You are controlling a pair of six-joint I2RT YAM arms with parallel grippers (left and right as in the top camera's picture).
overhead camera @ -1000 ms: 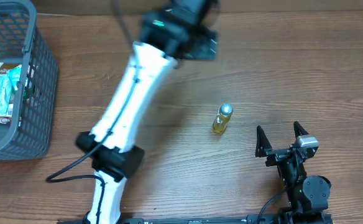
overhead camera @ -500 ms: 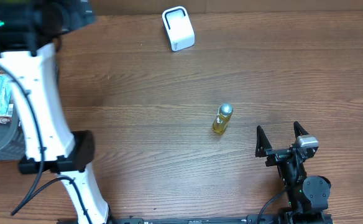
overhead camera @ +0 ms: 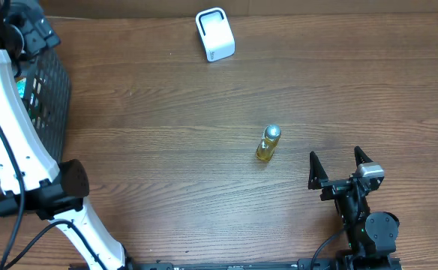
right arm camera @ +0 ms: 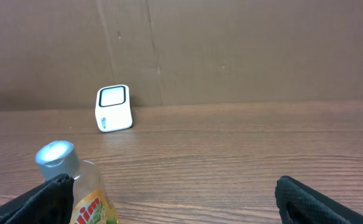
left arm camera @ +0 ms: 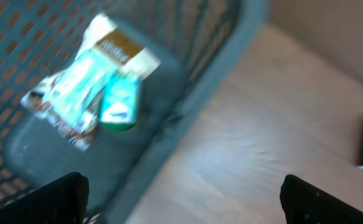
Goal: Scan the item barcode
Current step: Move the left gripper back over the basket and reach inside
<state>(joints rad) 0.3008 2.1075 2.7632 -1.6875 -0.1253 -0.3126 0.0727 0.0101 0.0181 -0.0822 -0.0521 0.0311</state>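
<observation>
Overhead: bottle (overhead camera: 268,142) lay centre-frame on counter (overhead camera: 166,112), well apart from scanner (overhead camera: 214,34) and left-edge basket (overhead camera: 56,94); left fingers (left arm camera: 51,196), right fingers (overhead camera: 314,169) released.

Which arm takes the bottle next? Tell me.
Right. The right gripper sits open near the bottle; the left gripper hangs over the basket at the table's far side.
</observation>
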